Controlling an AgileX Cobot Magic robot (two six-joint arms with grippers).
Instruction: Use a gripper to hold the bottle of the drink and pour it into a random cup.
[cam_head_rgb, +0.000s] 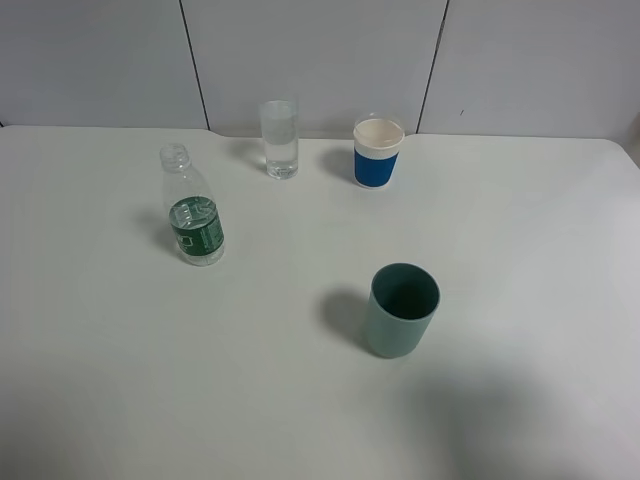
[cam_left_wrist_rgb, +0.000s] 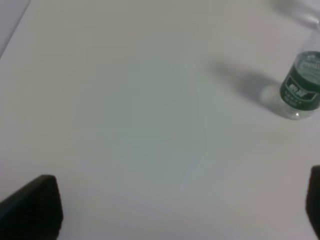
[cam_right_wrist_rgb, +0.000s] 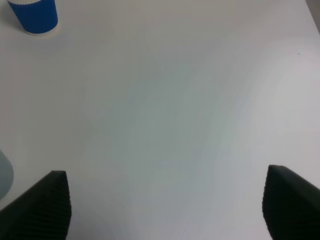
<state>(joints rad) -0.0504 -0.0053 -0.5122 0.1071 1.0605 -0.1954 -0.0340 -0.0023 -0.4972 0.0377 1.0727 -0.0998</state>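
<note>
White table (cam_head_rgb: 120, 380) fills our high view, and on it we see four things standing upright and apart. Farthest left is the bottle (cam_head_rgb: 193, 215), clear plastic with a dark green label, uncapped as far as we can tell. Right of it and farther back stands the glass (cam_head_rgb: 279, 139), tall, narrow and clear. Right again, also at the far side, we find a white paper cup (cam_head_rgb: 378, 152) with a blue band. Nearer to us, right of the middle, stands a grey-green cup (cam_head_rgb: 401, 309), well apart from the rest.

Neither arm shows in our high view. From the left wrist we see the left gripper (cam_left_wrist_rgb: 182, 210) with its dark fingers (cam_left_wrist_rgb: 35, 207) spread wide over bare table, holding nothing; the bottle (cam_left_wrist_rgb: 300, 86) stands well ahead of it, off to one side. From the right wrist we see the right gripper (cam_right_wrist_rgb: 167, 210) likewise wide open and holding nothing, its ribbed fingers (cam_right_wrist_rgb: 42, 205) far apart; the paper cup (cam_right_wrist_rgb: 35, 16) stands far ahead at the picture's edge
</note>
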